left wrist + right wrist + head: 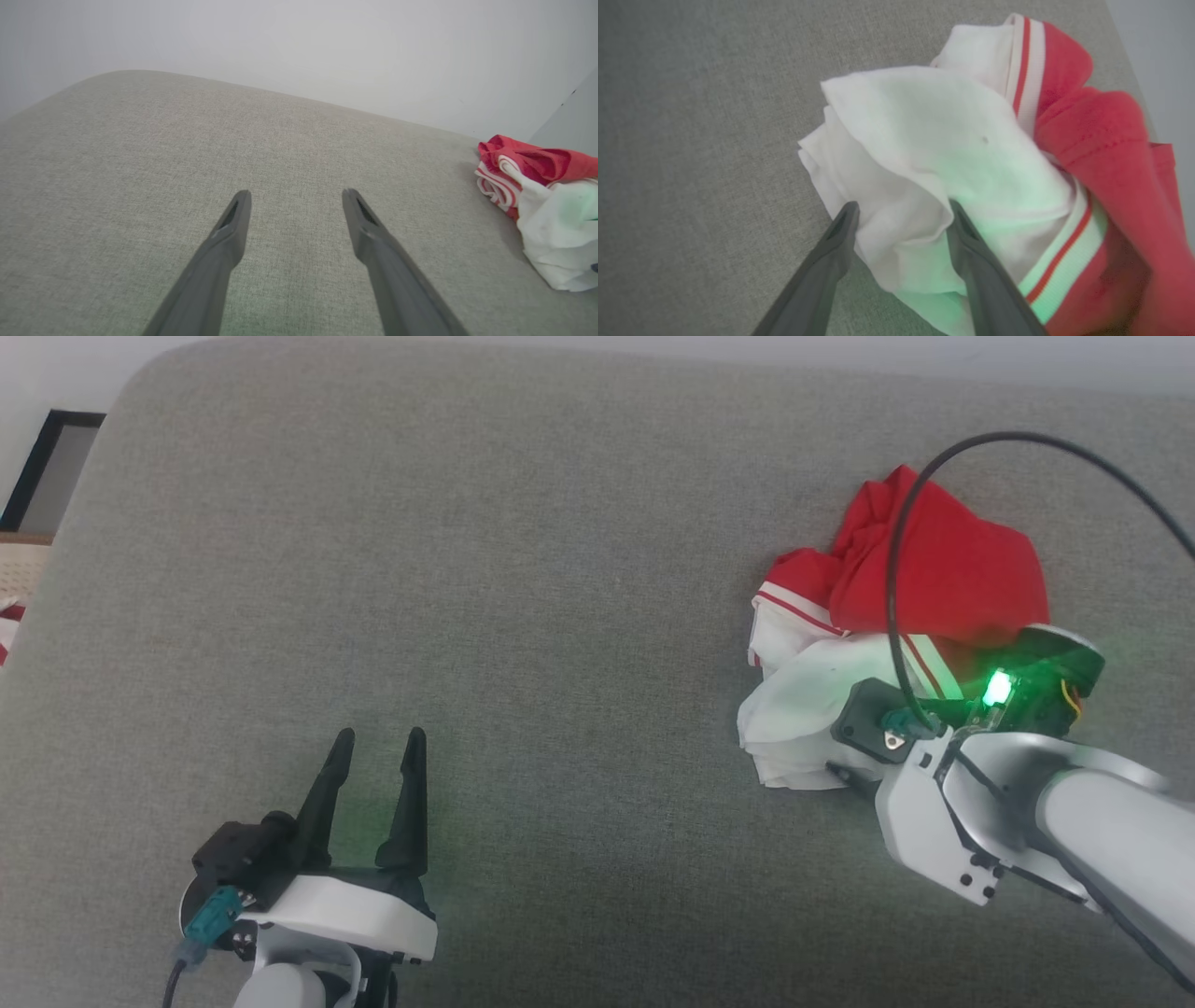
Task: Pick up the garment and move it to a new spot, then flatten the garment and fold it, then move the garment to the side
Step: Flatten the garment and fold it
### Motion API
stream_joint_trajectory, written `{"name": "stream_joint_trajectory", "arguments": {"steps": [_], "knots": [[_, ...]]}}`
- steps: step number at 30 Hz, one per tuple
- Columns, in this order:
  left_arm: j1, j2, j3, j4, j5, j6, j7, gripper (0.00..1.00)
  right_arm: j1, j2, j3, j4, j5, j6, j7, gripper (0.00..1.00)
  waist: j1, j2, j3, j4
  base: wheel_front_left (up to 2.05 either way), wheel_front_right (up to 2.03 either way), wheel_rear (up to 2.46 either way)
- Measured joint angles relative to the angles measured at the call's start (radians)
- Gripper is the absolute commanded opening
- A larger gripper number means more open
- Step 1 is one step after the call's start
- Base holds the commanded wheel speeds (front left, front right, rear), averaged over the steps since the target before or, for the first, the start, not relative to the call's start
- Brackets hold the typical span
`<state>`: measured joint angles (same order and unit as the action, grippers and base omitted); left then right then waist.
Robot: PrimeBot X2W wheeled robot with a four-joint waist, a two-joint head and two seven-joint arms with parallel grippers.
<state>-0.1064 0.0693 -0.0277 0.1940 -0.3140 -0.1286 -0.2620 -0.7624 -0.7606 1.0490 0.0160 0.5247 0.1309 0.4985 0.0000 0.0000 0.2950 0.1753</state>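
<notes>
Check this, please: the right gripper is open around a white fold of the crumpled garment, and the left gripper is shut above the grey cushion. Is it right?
Not quite. The left gripper is open, not shut: the left wrist view shows its jaws wide apart above the grey cushion. The right gripper is indeed open around a white fold of the crumpled garment.

- Grey woven upholstered surface: flat, with a rounded corner at far left, spans most of the head view.
- Plain pale wall: runs behind the surface's far edge.
- Black-framed panel: stands past the surface's far-left corner.
- Cream item with a red patch: just below that frame, too cropped to identify.
- Grey-blue panel: at the right edge of the left wrist view.
</notes>
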Motion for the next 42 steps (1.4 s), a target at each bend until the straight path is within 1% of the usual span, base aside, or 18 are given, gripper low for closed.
{"name": "stream_joint_trajectory", "arguments": {"steps": [1, 2, 6, 9, 13, 17, 19, 23, 26, 28, 29, 33, 35, 38, 40, 42], "knots": [[-0.001, -0.002, 0.0, 0.002, -0.001, 0.0, 0.0, 1.0, -0.008, -0.001, 0.004, 0.007, 0.003, 0.0, -0.005, 0.02, 0.0001, 0.0, 0.002, 0.002, 0.0, 0.0, 0.0], [-0.001, -0.002, 0.001, 0.004, -0.002, 0.0, 0.0, 1.0, -0.019, -0.004, 0.016, 0.011, 0.004, 0.0, -0.006, 0.0, 0.0, 0.0, 0.003, 0.002, 0.0, 0.0, 0.0], [0.0, -0.006, 0.005, 0.011, -0.003, 0.0, 0.0, 1.0, -0.032, -0.007, 0.012, 0.02, 0.015, 0.0, -0.052, 0.0, 0.0001, 0.0, -0.005, -0.005, 0.0, 0.0, 0.0], [0.004, -0.007, 0.014, 0.014, -0.003, 0.0, 0.0, 1.0, -0.023, -0.009, -0.051, 0.02, 0.037, 0.0, -0.096, 0.0, 0.0, 0.0, -0.018, -0.02, 0.0, 0.0, 0.0], [0.023, -0.002, 0.018, 0.013, -0.003, 0.0, 0.0, 1.0, 0.033, -0.029, -0.193, 0.014, 0.073, 0.0, -0.143, 0.0, 0.0001, 0.0, -0.036, -0.053, 0.0, 0.0, 0.0], [0.029, 0.005, 0.009, 0.009, -0.003, 0.0, 0.0, 1.0, 0.11, -0.044, -0.383, 0.034, 0.117, 0.0, -0.174, 0.0, 0.0, 0.0, -0.05, -0.096, 0.0, 0.0, 0.0], [0.028, 0.011, -0.003, 0.007, -0.003, 0.0, 0.0, 1.0, 0.151, -0.032, -0.497, 0.075, 0.158, 0.0, -0.195, 0.0, 0.0001, 0.0, -0.052, -0.117, 0.0, 0.0, 0.0], [0.013, 0.017, -0.029, 0.006, -0.006, -0.001, 0.0, 1.0, 0.213, -0.008, -0.685, 0.191, 0.172, 0.0, -0.227, 0.0, 0.0001, 0.0, -0.037, -0.141, 0.0, 0.0, 0.0], [-0.002, 0.023, -0.039, 0.006, -0.013, -0.001, 0.0, 1.0, 0.243, 0.024, -0.809, 0.303, 0.155, 0.0, -0.26, 0.0, 0.0001, 0.0, -0.016, -0.146, 0.0, 0.0, 0.0], [-0.005, 0.027, -0.048, 0.007, -0.026, -0.001, 0.0, 1.0, 0.249, 0.056, -0.897, 0.388, 0.149, 0.0, -0.287, 0.0, 0.0001, 0.0, -0.001, -0.147, 0.0, 0.0, 0.0], [-0.009, 0.035, -0.053, 0.012, -0.03, -0.001, 0.0, 1.0, 0.253, 0.08, -0.965, 0.469, 0.119, 0.0, -0.308, 0.0, 0.0, 0.0, 0.013, -0.147, 0.0, 0.0, 0.0], [-0.017, 0.046, -0.054, 0.014, -0.041, -0.001, 0.0, 1.0, 0.229, 0.15, -1.135, 0.663, 0.072, 0.0, -0.346, 0.0, 0.0001, 0.0, 0.038, -0.147, 0.0, 0.0, 0.0], [-0.021, 0.053, -0.059, 0.017, -0.044, -0.001, 0.0, 1.0, 0.21, 0.165, -1.188, 0.738, 0.036, 0.0, -0.365, 0.0, 0.0, 0.0, 0.049, -0.146, 0.0, 0.0, 0.0], [-0.023, 0.061, -0.062, 0.018, -0.047, -0.001, 0.0, 1.0, 0.181, 0.205, -1.244, 0.813, 0.008, 0.0, -0.394, 0.0, 0.0, 0.0, 0.059, -0.145, 0.0, 0.0, 0.0], [-0.033, 0.075, -0.063, 0.016, -0.055, 0.0, 0.0, 1.0, 0.164, 0.22, -1.256, 0.842, -0.022, 0.0, -0.415, 0.0, 0.0, 0.0, 0.065, -0.15, 0.0, 0.0, 0.0], [-0.05, 0.094, -0.077, 0.007, -0.056, -0.001, 0.0, 1.0, 0.15, 0.236, -1.266, 0.859, -0.027, 0.0, -0.435, 0.0, 0.0001, 0.0, 0.069, -0.158, 0.0, 0.0, 0.0]]}}
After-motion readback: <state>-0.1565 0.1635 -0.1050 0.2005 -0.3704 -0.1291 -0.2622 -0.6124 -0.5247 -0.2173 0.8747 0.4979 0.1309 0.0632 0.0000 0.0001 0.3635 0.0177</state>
